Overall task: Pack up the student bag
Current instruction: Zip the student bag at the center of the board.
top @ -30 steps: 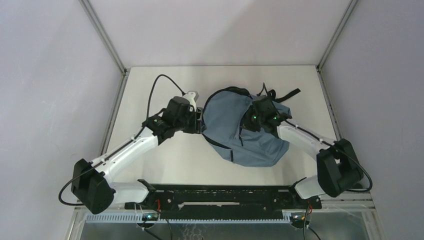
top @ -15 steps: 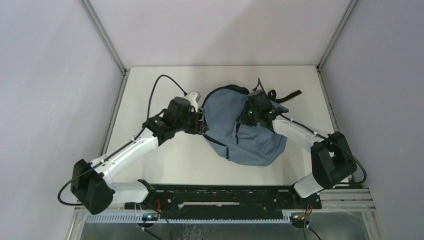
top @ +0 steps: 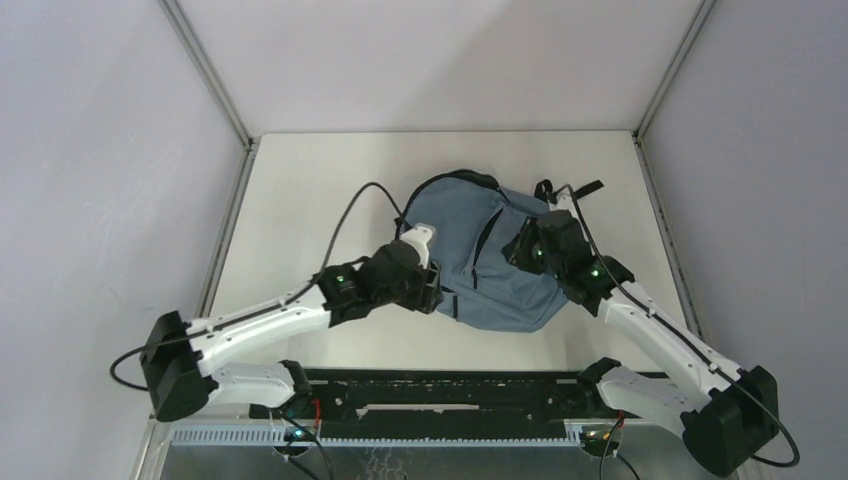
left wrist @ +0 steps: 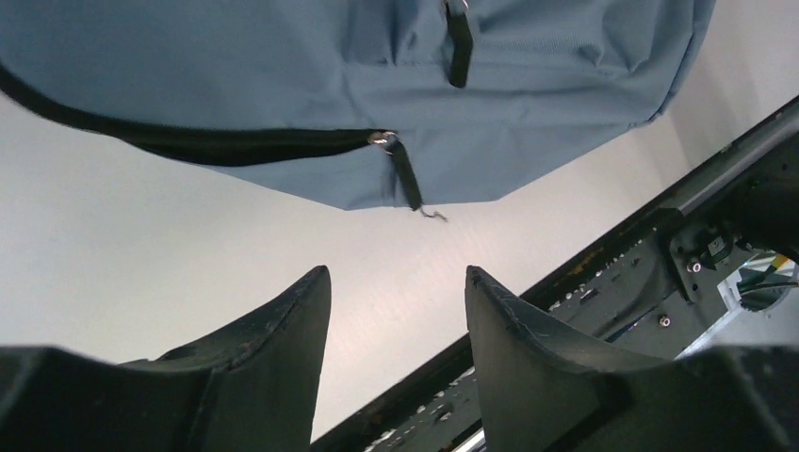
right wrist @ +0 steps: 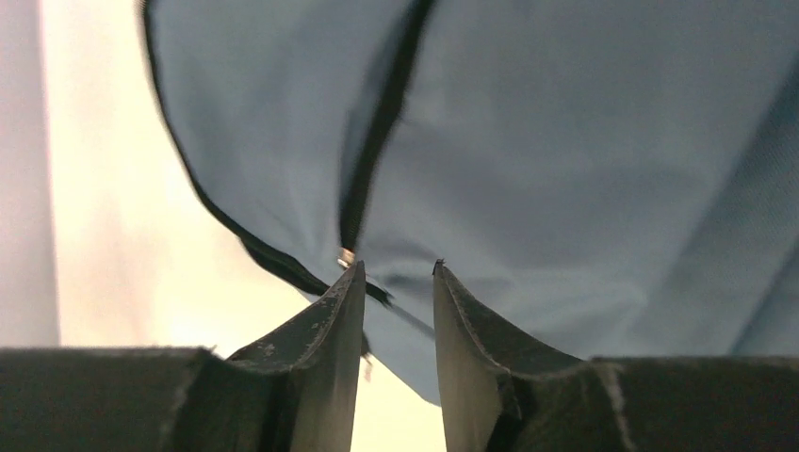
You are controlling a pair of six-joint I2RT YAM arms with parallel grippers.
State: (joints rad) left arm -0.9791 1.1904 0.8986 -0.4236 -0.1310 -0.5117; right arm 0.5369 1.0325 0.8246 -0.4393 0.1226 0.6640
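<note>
The blue-grey student bag [top: 468,250] lies flat in the middle of the table, rounded top toward the back, black straps at its far right. My left gripper [top: 436,291] is open and empty at the bag's near-left edge. In the left wrist view the bag [left wrist: 283,75] fills the top, with its black zip line and zip pull [left wrist: 403,169] just beyond my open gripper [left wrist: 396,273]. My right gripper [top: 518,250] hovers over the bag's right side, open with a narrow gap and empty. In the right wrist view its open gripper [right wrist: 398,268] points at the bag [right wrist: 584,141] near a black zip [right wrist: 377,141].
A black rail [top: 440,385] with the arm bases runs along the near table edge, and it shows in the left wrist view [left wrist: 641,217]. Grey walls and metal posts enclose the table. Black cables trail from both wrists.
My left gripper moved from the bag's far-left side down to its near-left edge. My right gripper rose a little, staying over the bag's right side. The bag settled flatter.
</note>
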